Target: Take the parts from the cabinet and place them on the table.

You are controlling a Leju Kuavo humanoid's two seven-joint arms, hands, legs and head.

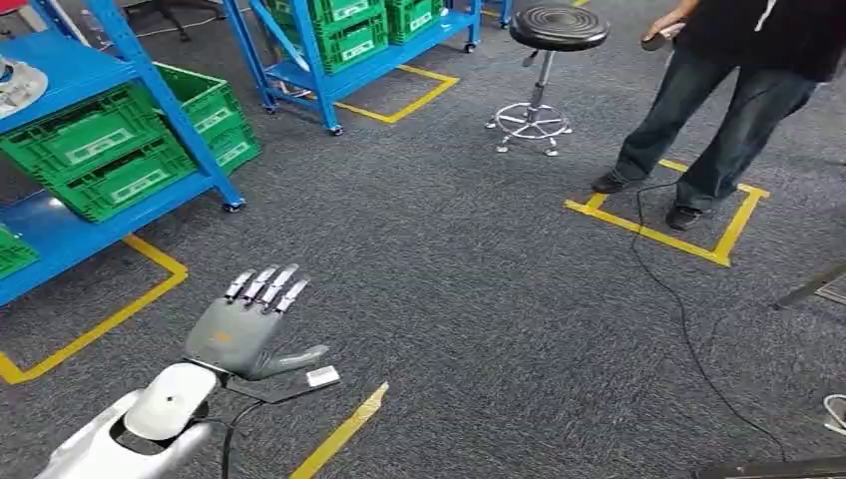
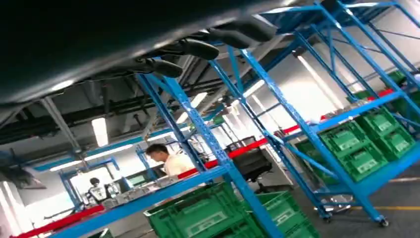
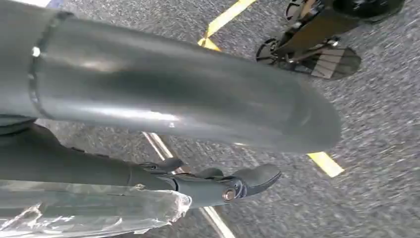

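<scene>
My left hand (image 1: 244, 324) is stretched out flat over the grey carpet, fingers straight and apart, holding nothing. Its dark fingers (image 2: 198, 47) point towards the blue shelving in the left wrist view. The blue cabinet rack (image 1: 150, 95) stands at the left with green crates (image 1: 100, 150) on its lower shelf. A pale part (image 1: 15, 85) lies on the shelf above. In the right wrist view my right hand (image 3: 223, 183) is open beside some clear plastic wrap over the carpet, holding nothing.
A person (image 1: 718, 90) stands at the far right inside a yellow floor marking, with a black stool (image 1: 554, 40) beside them. A black cable (image 1: 688, 339) runs across the carpet. A second blue rack (image 1: 339, 50) with green crates stands at the back.
</scene>
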